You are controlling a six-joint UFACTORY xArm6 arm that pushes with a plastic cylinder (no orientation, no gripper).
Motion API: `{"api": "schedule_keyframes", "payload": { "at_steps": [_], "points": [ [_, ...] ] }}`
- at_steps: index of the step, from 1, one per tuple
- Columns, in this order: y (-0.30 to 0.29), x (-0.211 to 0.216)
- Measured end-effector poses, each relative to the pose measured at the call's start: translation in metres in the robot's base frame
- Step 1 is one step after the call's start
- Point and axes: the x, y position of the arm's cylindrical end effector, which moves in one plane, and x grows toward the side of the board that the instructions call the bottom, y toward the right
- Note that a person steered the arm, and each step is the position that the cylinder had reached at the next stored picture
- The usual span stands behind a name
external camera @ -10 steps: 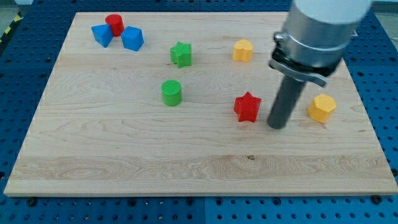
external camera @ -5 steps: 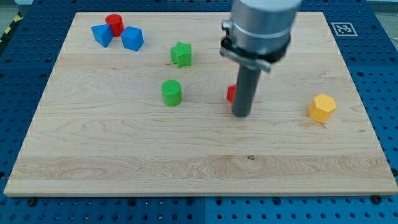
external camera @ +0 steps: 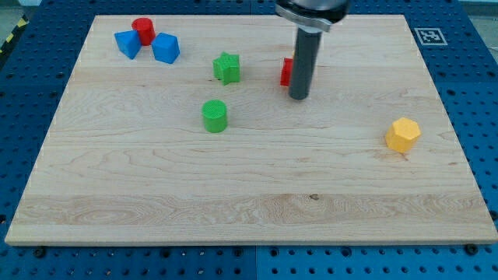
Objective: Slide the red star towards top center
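Note:
The red star [external camera: 286, 71] lies near the top centre of the wooden board [external camera: 233, 194]. Only its left edge shows, because the dark rod stands in front of it. My tip [external camera: 299, 97] rests on the board just below and to the right of the star, apparently touching it. The arm's grey body leaves the view at the top.
A green star [external camera: 226, 68] lies left of the red star and a green cylinder [external camera: 215, 115] lower left. Two blue blocks [external camera: 128, 43] [external camera: 166, 48] and a red cylinder [external camera: 142, 29] cluster at top left. A yellow hexagonal block [external camera: 402, 134] sits at the right.
My tip has moved left and up the view, pushing the red star from mid-right towards top centre. The yellow block near the top no longer shows, where the rod now stands.

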Motion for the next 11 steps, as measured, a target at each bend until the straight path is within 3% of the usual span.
{"api": "schedule_keyframes", "payload": {
  "at_steps": [3, 6, 8, 9, 11],
  "points": [
    [-0.026, -0.061],
    [-0.01, -0.043],
    [0.027, -0.079],
    [0.027, -0.077],
    [0.042, 0.007]
  ]
}}
